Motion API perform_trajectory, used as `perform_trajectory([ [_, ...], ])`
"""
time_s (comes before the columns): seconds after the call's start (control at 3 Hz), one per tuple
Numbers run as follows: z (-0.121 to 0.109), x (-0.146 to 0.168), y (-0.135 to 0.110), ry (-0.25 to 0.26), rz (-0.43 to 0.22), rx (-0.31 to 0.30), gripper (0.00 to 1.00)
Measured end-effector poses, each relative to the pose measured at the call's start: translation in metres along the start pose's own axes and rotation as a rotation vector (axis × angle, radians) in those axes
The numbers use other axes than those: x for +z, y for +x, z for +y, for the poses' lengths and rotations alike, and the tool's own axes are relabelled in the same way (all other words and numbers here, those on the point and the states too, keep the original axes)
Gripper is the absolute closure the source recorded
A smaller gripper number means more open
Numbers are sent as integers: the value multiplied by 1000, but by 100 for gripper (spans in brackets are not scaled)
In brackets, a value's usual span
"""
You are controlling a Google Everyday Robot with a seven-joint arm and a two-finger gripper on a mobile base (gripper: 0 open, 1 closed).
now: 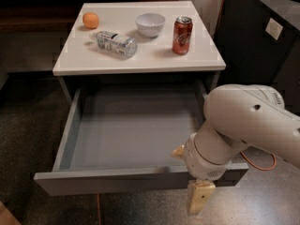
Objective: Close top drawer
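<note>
The top drawer [136, 125] stands pulled far out from under the white table, its blue-grey inside bare. Its grey front panel [112, 183] runs along the bottom of the camera view. My gripper [199, 197] hangs from the big white arm [248, 125] just in front of the right part of that panel, at or below its lower edge. The arm's wrist is just left of the drawer's front right corner.
On the white table top [93, 60] are an orange [91, 20], a plastic bottle [116, 43] on its side, a white bowl [150, 24] and a red soda can [182, 35]. A dark cabinet [262, 46] stands at the right. An orange cable [262, 165] lies on the floor.
</note>
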State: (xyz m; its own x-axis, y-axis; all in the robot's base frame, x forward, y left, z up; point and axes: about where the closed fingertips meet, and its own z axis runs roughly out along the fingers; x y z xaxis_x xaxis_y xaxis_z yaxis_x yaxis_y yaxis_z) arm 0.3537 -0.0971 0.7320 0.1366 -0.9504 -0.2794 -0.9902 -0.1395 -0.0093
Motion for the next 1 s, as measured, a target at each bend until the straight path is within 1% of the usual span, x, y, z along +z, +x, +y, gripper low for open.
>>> perform_trajectory([
  [0.33,1,26,6,-32,6,-5,41],
  [0.67,-3,50,14,-41,-6,-5,72],
  [1.0,-6,60,17,-41,-5,-5,95],
])
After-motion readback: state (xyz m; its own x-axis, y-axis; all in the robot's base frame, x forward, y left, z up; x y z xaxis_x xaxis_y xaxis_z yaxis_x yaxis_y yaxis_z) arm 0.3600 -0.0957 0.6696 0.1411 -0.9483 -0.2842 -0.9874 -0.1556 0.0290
